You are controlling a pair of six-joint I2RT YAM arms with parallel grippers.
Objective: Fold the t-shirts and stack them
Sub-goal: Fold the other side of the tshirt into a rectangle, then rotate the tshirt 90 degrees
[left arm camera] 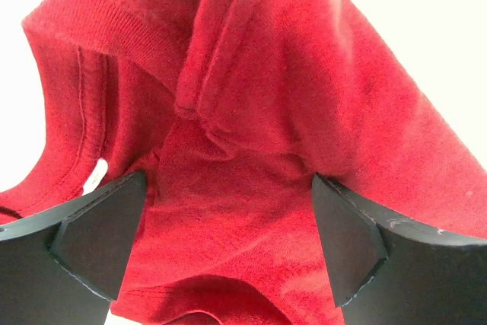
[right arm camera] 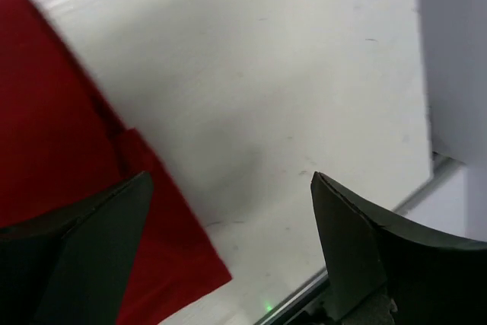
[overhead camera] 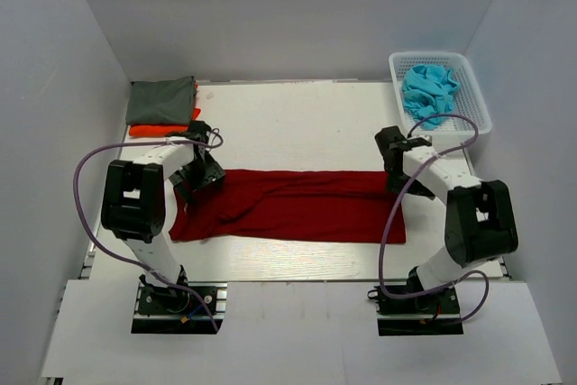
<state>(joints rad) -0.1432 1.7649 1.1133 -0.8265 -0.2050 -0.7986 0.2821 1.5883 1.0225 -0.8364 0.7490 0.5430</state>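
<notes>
Lengthwise across the pale, matt table (overhead camera: 297, 114) lies the dark red t-shirt (overhead camera: 297, 206), a soft knit folded into a long band. Its right end is smooth and straight-edged, while its left end is bunched into ridges with a ribbed hem. At the far left corner a grey-green shirt (overhead camera: 160, 100) sits folded square on an orange shirt (overhead camera: 167, 130), of which only a thin edge shows. At the far right a white plastic lattice basket (overhead camera: 478, 101) holds crumpled turquoise shirts (overhead camera: 429, 92); how many cannot be told. The left gripper (left arm camera: 228, 245) stands wide open with nothing in it, its black wedge-shaped fingers (left arm camera: 99, 237) on either side of the rumpled cloth. Whether their tips touch it is hard to make out. The right gripper (right arm camera: 228, 249) is likewise spread wide and holds nothing, above the band's right end. In its wrist view the left-hand finger overlaps the red corner and the other hangs over bare table beyond the cloth's edge. Both wrist views cut off the fingers' lower parts.
</notes>
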